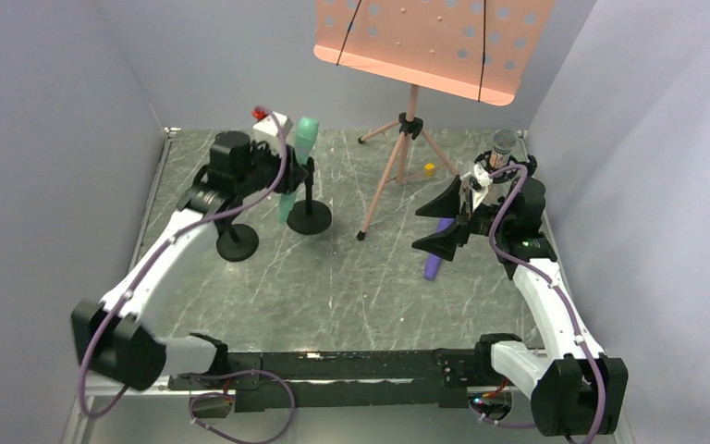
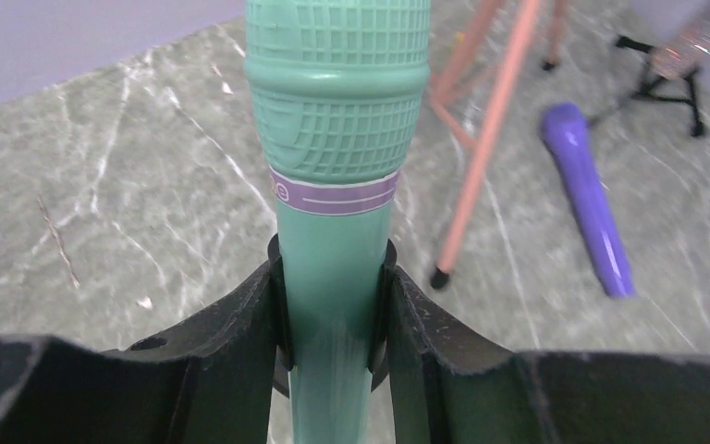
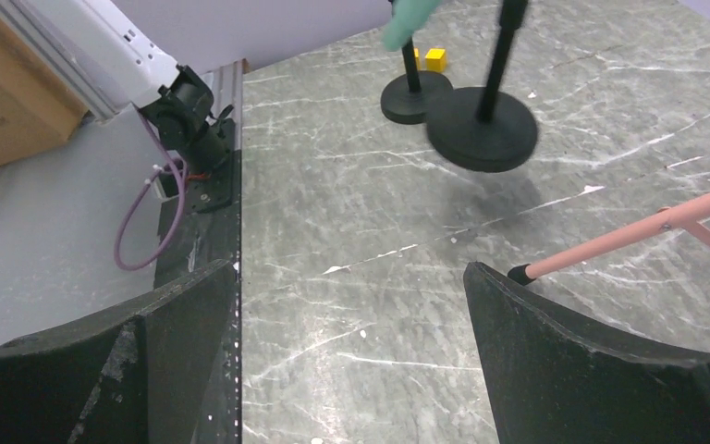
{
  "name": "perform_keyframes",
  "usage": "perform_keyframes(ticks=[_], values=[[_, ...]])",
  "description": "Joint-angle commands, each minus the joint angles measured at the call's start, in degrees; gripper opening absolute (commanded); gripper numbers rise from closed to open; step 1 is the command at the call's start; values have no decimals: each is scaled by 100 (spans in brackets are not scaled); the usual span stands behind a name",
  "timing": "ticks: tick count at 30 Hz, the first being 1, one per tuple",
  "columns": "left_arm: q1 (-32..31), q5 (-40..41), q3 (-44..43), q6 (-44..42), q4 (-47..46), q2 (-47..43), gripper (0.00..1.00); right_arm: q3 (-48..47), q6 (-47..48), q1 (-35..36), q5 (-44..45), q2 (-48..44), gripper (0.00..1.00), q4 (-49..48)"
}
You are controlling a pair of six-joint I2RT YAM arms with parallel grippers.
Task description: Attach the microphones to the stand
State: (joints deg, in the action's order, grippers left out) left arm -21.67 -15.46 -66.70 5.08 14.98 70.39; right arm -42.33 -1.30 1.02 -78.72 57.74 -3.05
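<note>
Clearly, our left gripper (image 2: 333,282) was clamped on the green microphone (image 2: 337,111) at the farther left stand (image 1: 310,218). Our right gripper (image 3: 351,273) gaped wide near the purple microphone (image 2: 587,203), which lay on the right. Releasing before the clip held could, we judged, drop it or topple the stand.

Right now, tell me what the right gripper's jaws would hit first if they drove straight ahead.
Probably the green microphone or the black stand near it, since the gripper points almost level, high above the tabletop. Depth is unclear.
</note>
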Motion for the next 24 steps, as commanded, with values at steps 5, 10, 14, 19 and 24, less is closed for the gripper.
perform_keyframes(ticks=[5,10,14,19,24], values=[[225,936,-1260,8,-2265,1920,0,-47,-45,-141,-232,-134,100,-261],[238,1255,-1325,-268,-3504,2772,0,-24,-28,-267,-255,-94,100,-280],[242,1052,-1102,-262,-3953,2968,0,-42,-15,-310,-275,-34,100,-231],[266,886,-425,-214,-4326,2875,6,-74,68,-304,-280,58,100,-157],[312,716,-125,-58,-4191,2692,41,-117,251,-315,-276,156,100,3]])
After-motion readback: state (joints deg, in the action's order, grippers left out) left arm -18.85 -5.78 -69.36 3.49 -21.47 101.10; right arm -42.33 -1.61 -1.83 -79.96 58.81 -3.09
